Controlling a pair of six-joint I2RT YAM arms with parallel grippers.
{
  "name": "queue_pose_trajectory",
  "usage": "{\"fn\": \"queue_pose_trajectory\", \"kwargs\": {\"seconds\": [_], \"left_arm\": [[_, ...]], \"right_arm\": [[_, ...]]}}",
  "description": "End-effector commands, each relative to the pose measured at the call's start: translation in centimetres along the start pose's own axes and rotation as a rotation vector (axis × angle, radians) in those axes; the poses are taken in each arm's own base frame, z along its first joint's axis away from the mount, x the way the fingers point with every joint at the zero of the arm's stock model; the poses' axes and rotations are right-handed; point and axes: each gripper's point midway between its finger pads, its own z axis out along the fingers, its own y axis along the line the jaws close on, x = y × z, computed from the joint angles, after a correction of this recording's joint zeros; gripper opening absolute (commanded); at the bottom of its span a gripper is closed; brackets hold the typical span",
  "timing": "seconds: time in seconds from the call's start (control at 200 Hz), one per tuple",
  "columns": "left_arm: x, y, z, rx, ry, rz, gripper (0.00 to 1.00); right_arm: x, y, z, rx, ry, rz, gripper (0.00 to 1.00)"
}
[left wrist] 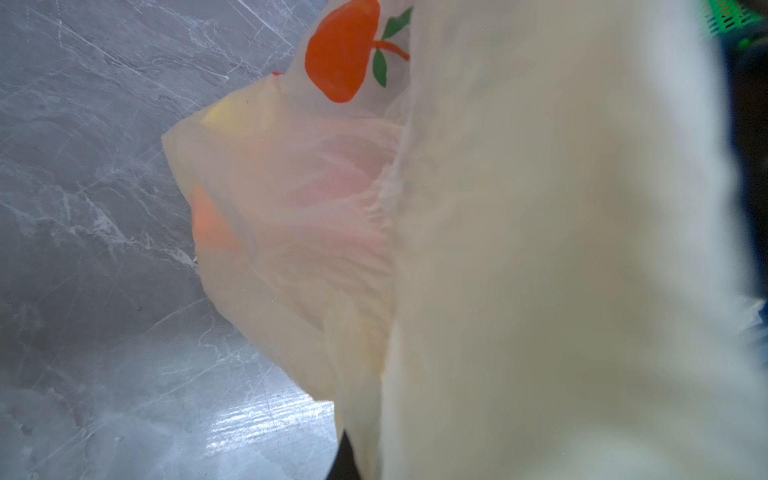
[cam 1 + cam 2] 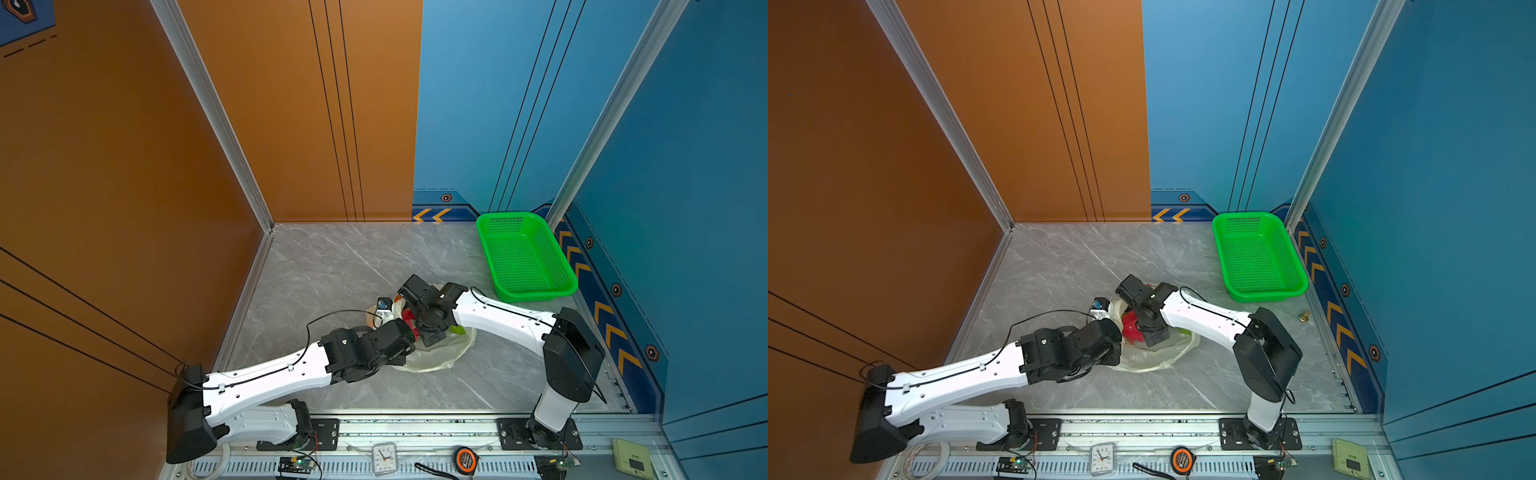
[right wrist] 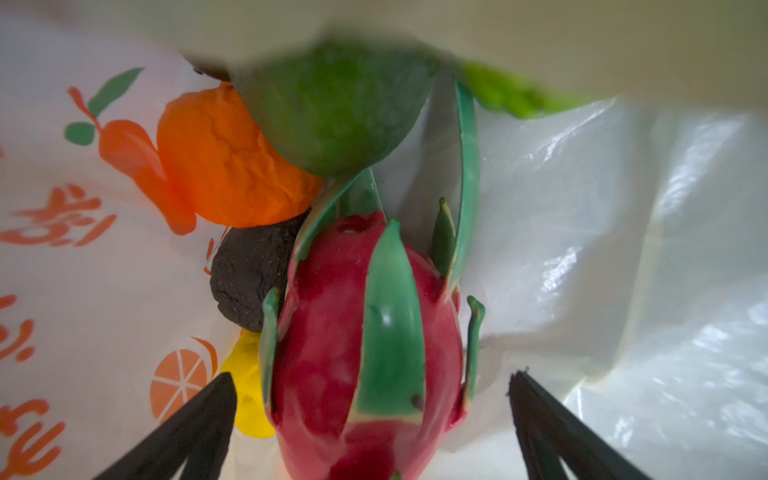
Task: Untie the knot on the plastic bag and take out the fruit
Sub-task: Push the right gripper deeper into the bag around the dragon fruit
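The cream-yellow plastic bag lies in the middle of the table with its mouth held open. No knot shows in any view. My left gripper is shut on a fold of the bag, which fills the left wrist view. My right gripper is open inside the bag. Its fingers stand on either side of the pink-red dragon fruit and are apart from it. Behind it lie an orange, a green round fruit, a dark avocado and a yellow fruit.
A green perforated basket stands at the back right by the blue wall. The small white and blue camera on my left wrist is just left of the bag. A small brass piece lies near the right wall. A clock and a tape measure rest on the front rail.
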Motion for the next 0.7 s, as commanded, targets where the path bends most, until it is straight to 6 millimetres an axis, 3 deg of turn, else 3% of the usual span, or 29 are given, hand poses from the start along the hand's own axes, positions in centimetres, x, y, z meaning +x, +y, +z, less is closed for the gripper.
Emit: {"fn": "queue_pose_trajectory", "kwargs": {"seconds": [0.0, 0.265, 0.365, 0.696], "left_arm": [[0.2, 0.6, -0.1, 0.002, 0.008, 0.006, 0.00], [0.0, 0.7, -0.3, 0.007, 0.005, 0.003, 0.00], [-0.1, 0.9, -0.4, 0.009, -0.002, -0.002, 0.00], [0.1, 1.4, -0.5, 0.004, -0.005, -0.013, 0.00]], "right_arm": [[0.5, 0.3, 0.7, 0.002, 0.004, 0.032, 1.00], [0.4, 0.2, 2.7, 0.030, -0.001, 0.026, 1.00], [-0.9, 0.2, 1.2, 0.015, -0.050, -0.005, 1.00], [-8.5, -0.9, -4.0, 0.002, -0.217, -0.053, 1.00]]}}
